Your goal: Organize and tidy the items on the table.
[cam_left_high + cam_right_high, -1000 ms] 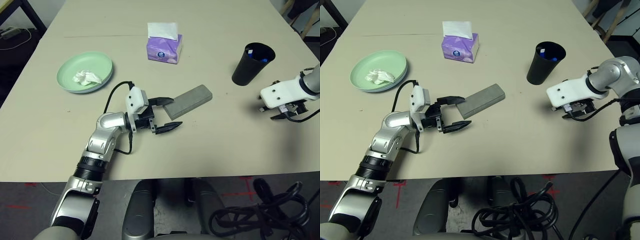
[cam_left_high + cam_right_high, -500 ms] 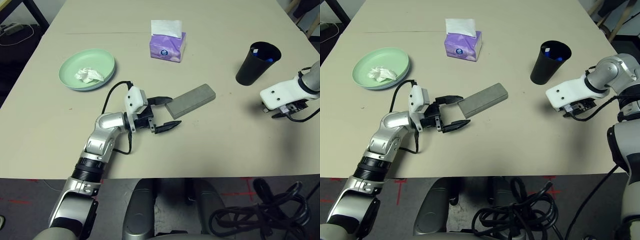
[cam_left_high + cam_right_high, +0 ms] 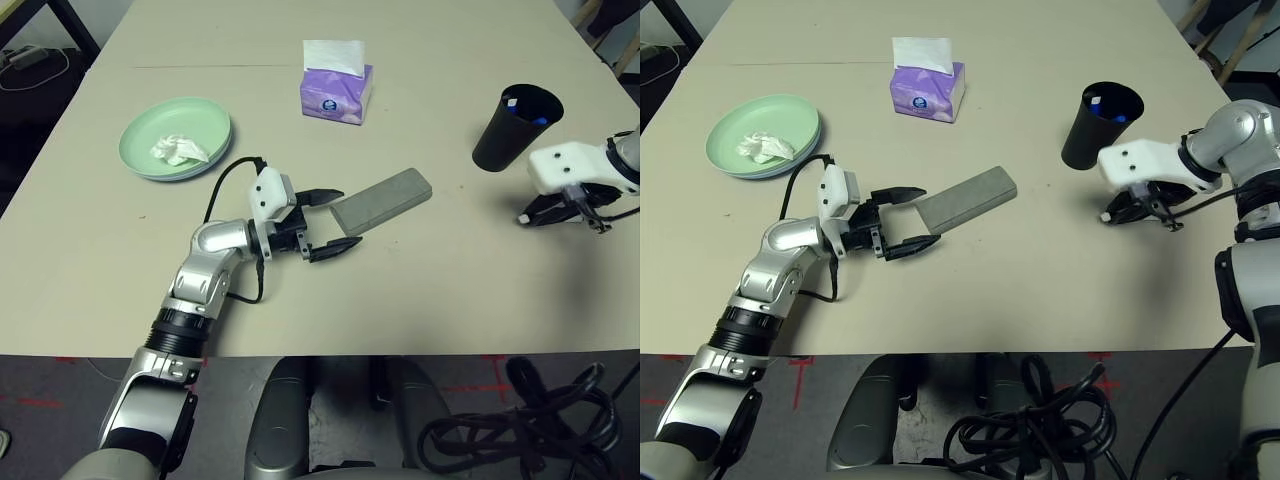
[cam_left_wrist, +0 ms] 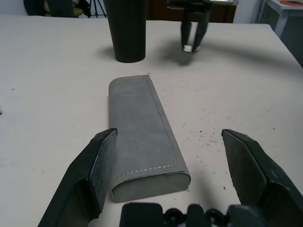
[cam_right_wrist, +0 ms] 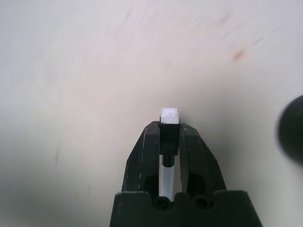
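A grey oblong glasses case (image 3: 382, 199) lies mid-table, its near end between the fingers of my open left gripper (image 3: 348, 217), which touch neither side of it (image 4: 139, 127). Right of the black cup (image 3: 510, 128), my right gripper (image 3: 525, 216) hovers just above the table, shut on a thin white pen (image 5: 169, 114) whose tip pokes out past the fingertips. Something blue shows inside the cup. A mint green plate (image 3: 136, 124) at the left holds a crumpled white tissue (image 3: 178, 151). The purple tissue box (image 3: 335, 90) stands at the back centre.
The beige table (image 3: 440, 290) has bare room in front of the case and between the case and the cup. Its front edge runs just below my left elbow. Black cables (image 3: 520, 420) lie on the floor beneath.
My right gripper has shut on the white pen and swung up closer to the black cup. The left gripper stays open around the case's end.
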Motion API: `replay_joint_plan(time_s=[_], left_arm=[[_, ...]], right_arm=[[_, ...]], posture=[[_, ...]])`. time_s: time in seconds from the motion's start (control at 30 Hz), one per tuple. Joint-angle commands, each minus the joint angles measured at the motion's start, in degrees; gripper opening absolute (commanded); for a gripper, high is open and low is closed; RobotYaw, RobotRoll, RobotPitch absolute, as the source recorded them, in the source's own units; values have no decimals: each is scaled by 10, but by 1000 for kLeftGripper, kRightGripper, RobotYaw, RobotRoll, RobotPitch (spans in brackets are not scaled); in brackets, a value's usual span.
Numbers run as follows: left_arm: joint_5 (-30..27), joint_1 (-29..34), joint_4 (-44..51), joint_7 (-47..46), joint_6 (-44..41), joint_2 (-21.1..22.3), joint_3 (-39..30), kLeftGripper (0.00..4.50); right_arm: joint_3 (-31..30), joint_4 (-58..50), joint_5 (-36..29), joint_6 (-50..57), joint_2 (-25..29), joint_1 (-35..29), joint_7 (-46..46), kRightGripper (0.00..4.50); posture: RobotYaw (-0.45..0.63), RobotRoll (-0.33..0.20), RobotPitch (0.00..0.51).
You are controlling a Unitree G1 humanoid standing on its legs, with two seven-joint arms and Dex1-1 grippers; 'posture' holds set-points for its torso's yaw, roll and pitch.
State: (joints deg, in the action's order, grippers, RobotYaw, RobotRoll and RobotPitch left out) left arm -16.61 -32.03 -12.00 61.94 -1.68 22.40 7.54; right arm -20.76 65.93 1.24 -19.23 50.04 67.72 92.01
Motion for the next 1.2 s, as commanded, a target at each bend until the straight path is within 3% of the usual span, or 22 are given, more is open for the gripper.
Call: replay_joint_plan(time_s=[0.03, 0.2, 0.3, 0.43, 0.57, 0.83, 1.2], left_arm=[[5, -7, -22, 13, 9, -2, 6, 4500], [5, -26, -49, 22, 16, -4, 4, 4500], [5, -25, -53, 24, 19, -5, 5, 4500], [6, -26, -59, 28, 22, -6, 6, 4500], [6, -26, -59, 31, 21, -3, 5, 4500], [11, -40, -76, 32, 28, -6, 5, 4500], [16, -47, -87, 33, 33, -9, 4, 4500]], right_arm=[[3, -140, -176, 161, 27, -46, 5, 419], [108, -268, -274, 311, 23, -113, -1, 419], [206, -368, -335, 356, -23, -197, -105, 419], [268, -469, -348, 376, -79, -279, -219, 419], [293, -561, -345, 394, -124, -340, -311, 419], [334, -576, -343, 376, -159, -320, -397, 419], [378, -498, -244, 267, -212, -239, -632, 419]], posture=[[101, 0, 195], [81, 0, 171], [71, 0, 161], [61, 0, 142], [56, 0, 132], [48, 0, 125], [44, 0, 125]])
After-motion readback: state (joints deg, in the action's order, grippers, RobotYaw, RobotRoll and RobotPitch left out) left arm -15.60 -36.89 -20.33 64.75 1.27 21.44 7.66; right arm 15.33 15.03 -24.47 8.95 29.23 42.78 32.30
